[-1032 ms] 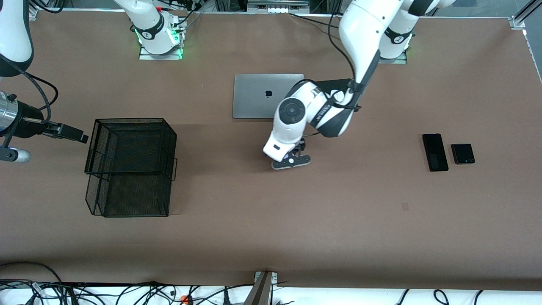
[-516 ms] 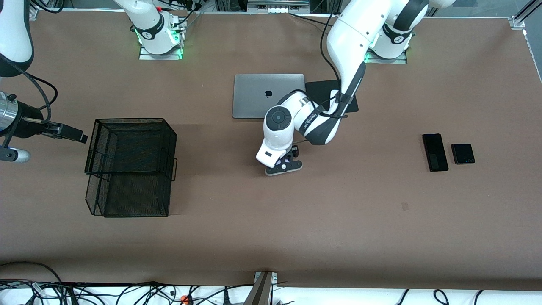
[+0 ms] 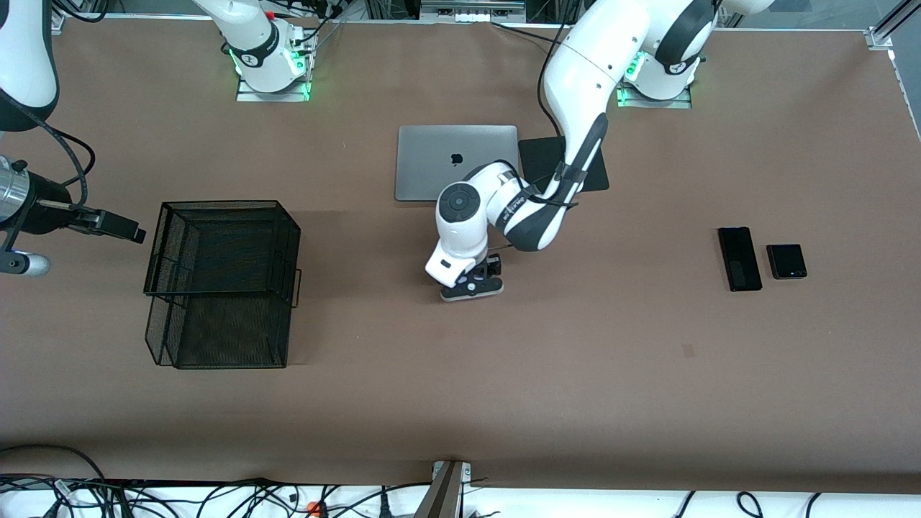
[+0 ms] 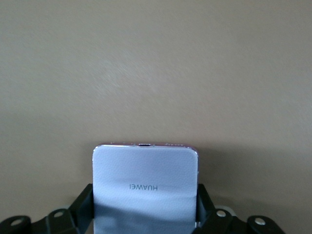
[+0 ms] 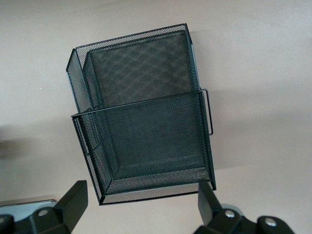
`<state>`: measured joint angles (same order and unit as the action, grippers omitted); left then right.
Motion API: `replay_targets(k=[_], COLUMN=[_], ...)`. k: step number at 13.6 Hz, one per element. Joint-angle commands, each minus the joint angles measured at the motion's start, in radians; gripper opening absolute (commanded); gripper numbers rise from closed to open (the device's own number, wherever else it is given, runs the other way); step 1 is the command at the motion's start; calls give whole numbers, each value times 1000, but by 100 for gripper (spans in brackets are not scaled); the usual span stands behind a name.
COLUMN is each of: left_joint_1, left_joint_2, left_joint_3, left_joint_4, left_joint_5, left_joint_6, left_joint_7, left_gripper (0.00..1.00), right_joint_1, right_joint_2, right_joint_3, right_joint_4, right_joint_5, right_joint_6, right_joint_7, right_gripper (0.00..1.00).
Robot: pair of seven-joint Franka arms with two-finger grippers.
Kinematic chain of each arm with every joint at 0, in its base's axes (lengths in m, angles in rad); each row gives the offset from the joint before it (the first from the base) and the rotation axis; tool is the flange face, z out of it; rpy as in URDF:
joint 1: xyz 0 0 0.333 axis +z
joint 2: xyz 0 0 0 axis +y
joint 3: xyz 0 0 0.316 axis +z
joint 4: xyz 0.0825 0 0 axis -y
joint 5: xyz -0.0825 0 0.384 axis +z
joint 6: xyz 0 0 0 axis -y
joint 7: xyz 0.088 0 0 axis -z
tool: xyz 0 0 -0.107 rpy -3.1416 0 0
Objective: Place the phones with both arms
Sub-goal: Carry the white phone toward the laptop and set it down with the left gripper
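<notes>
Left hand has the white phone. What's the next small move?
Probably set it down on the table: the left hand grips the white phone over bare table near the laptop, while the open right hand waits beside the basket.

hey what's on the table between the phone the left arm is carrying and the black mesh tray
Nothing: in the front view the brown table is bare between the white-lavender phone in the left tool and the black mesh tray.
</notes>
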<state>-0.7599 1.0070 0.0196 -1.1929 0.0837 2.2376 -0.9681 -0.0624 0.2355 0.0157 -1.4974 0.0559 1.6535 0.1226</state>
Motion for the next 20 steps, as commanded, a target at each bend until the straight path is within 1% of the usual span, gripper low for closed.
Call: replay_targets(k=[1,2,3,5,7,9,11,12,15,16,17,18,20], left_joint_1=[-19,-25,-39,-39,-22,36,83,108,187,212,249,287,356], left_joint_2=[19,21,22,16,9,-13,-31,-54,-142,-165,-180,-197,-235], left_joint_3=[17,19,20,20,17,-1,-6,-4,2,2,3,5,16], left_joint_4=[47,42,39,45,59,119,194,203,190,181,170,155,97], left_joint_5=[27,30,30,22,11,-1,-68,-82,-70,-71,-68,-68,-61], left_joint_6=[-39,-44,-44,-49,-100,-208,-344,-398,-508,-585,-648,-677,-694], left_joint_7=[-1,-4,-7,-9,0,22,138,181,296,387,470,527,618], left_gripper=[35,62,100,100,100,100,100,100,100,100,100,100,100], right_joint_1=[-4,-2,-2,-2,-2,-2,-2,-1,6,15,42,79,183], right_joint_2=[-16,-16,-16,-16,-16,-16,-16,-18,-18,-15,-12,-4,39], right_joint_3=[4,4,4,4,4,4,6,7,19,48,62,64,64], right_joint_4=[-1,-1,-1,-1,-1,-1,-1,-1,-1,-1,-4,-12,-3], right_joint_5=[-13,-13,-13,-15,-15,-13,-13,-14,-5,-8,-10,-7,-10], right_joint_6=[-8,-9,-9,-9,-11,-11,-11,-12,-21,-23,-23,-18,41], right_joint_7=[9,11,12,12,12,14,14,14,12,14,29,73,136], right_gripper=[100,100,100,100,100,100,100,100,100,100,100,100,100])
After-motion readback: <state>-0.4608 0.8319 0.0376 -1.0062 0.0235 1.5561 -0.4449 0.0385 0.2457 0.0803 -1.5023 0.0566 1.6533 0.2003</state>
